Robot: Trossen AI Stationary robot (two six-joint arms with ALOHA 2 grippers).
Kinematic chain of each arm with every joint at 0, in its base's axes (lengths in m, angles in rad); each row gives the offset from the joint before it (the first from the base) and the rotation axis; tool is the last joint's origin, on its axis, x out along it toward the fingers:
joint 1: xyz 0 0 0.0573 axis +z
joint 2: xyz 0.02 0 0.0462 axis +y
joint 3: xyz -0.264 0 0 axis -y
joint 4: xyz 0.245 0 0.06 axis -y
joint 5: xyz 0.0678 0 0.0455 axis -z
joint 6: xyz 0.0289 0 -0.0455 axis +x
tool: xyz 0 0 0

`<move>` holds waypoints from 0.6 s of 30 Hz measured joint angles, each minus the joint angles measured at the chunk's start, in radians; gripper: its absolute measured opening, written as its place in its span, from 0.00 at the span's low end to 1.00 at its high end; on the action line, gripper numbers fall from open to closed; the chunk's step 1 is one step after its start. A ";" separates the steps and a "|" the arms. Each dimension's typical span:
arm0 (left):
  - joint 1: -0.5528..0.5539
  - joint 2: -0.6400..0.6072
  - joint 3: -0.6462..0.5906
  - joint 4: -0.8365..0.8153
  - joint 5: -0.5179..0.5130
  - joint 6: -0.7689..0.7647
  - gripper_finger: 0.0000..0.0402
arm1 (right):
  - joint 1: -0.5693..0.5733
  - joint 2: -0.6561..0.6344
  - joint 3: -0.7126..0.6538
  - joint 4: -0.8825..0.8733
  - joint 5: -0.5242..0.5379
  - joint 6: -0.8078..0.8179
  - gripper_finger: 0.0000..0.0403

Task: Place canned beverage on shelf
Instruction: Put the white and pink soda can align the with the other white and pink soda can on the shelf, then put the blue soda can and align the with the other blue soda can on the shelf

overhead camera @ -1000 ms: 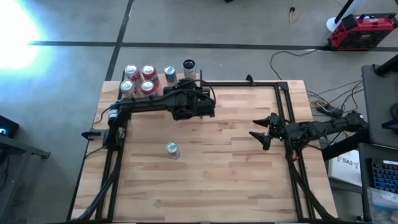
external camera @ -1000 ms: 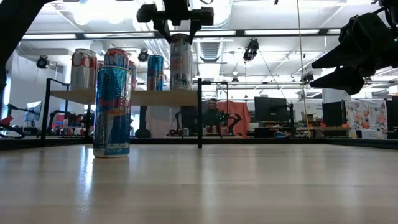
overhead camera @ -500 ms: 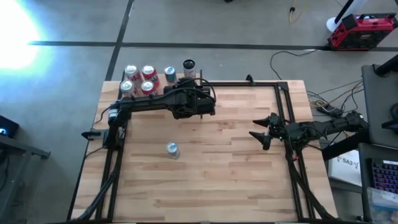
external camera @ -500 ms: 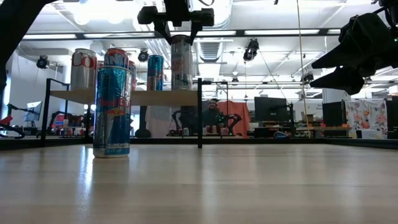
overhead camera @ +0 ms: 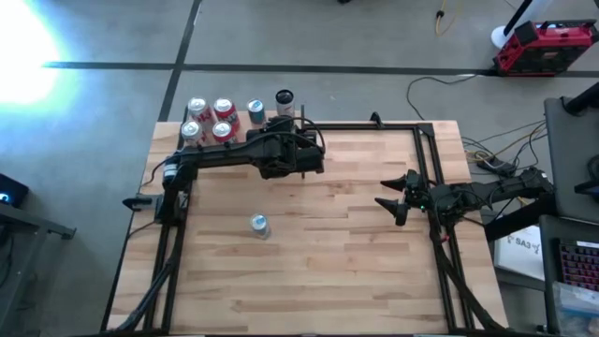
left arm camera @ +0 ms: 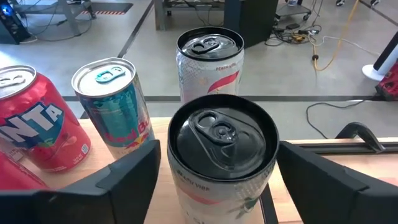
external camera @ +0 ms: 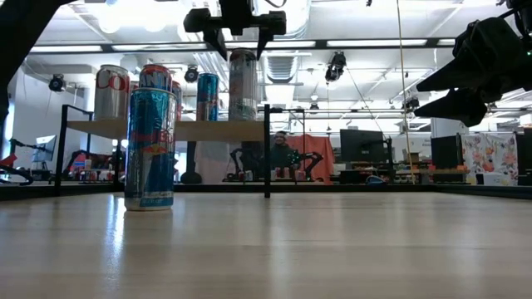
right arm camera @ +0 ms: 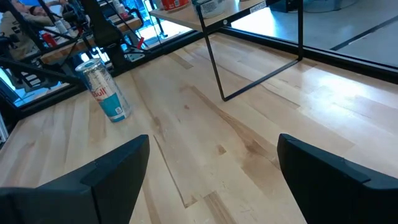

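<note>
Grey concrete floor [overhead camera: 374,37] all round, dark seam lines across it, cables trailing at 2 o'clock by a red and black tool case [overhead camera: 545,45]. Low view: open workshop behind, ceiling strip lights, monitors, desks, a seated person [external camera: 285,149] far back.

Striped butcher-block tabletop [overhead camera: 318,253] fills centre, black frame rails on both sides. Shelf [overhead camera: 239,131], pale plain board on thin black legs, sits at the table's 11 o'clock corner.

Left arm reaches across to the shelf; left gripper [external camera: 237,41] hangs over the shelf's 3 o'clock end, jaws spread wide, gripping nothing, fingers either side of the white peach can [left arm camera: 221,158], clear of it. That can stands upright on the shelf. Second white can [left arm camera: 209,62] just beyond it, teal can [left arm camera: 112,102] and red cans [left arm camera: 34,127] alongside, all upright.

Right gripper [overhead camera: 398,199] waits at the table's 3 o'clock, above the wood, jaws parted, empty.

One blue-silver can [overhead camera: 259,225] stands alone on the tabletop around 8 o'clock of centre, well apart from both grippers.
</note>
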State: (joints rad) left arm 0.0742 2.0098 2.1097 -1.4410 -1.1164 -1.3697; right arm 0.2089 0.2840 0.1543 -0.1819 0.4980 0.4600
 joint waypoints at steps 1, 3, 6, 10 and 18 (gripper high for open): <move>0.000 0.000 0.000 0.000 0.000 0.000 0.76 | 0.000 0.000 0.000 0.000 0.000 0.000 0.83; -0.002 0.000 0.000 0.000 0.001 0.000 0.78 | 0.000 0.000 0.000 0.000 0.000 0.000 0.83; -0.004 0.000 0.000 0.000 0.002 0.002 0.80 | 0.000 0.000 0.000 0.000 0.000 0.000 0.83; -0.016 0.000 0.000 0.000 0.005 0.019 0.83 | 0.000 0.000 0.000 0.000 0.000 0.000 0.83; -0.070 0.000 0.015 -0.037 0.013 0.019 0.84 | 0.000 0.000 0.000 0.000 0.000 0.000 0.83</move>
State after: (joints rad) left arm 0.0040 2.0094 2.1252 -1.4776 -1.1039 -1.3505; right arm 0.2089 0.2840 0.1543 -0.1820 0.4980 0.4603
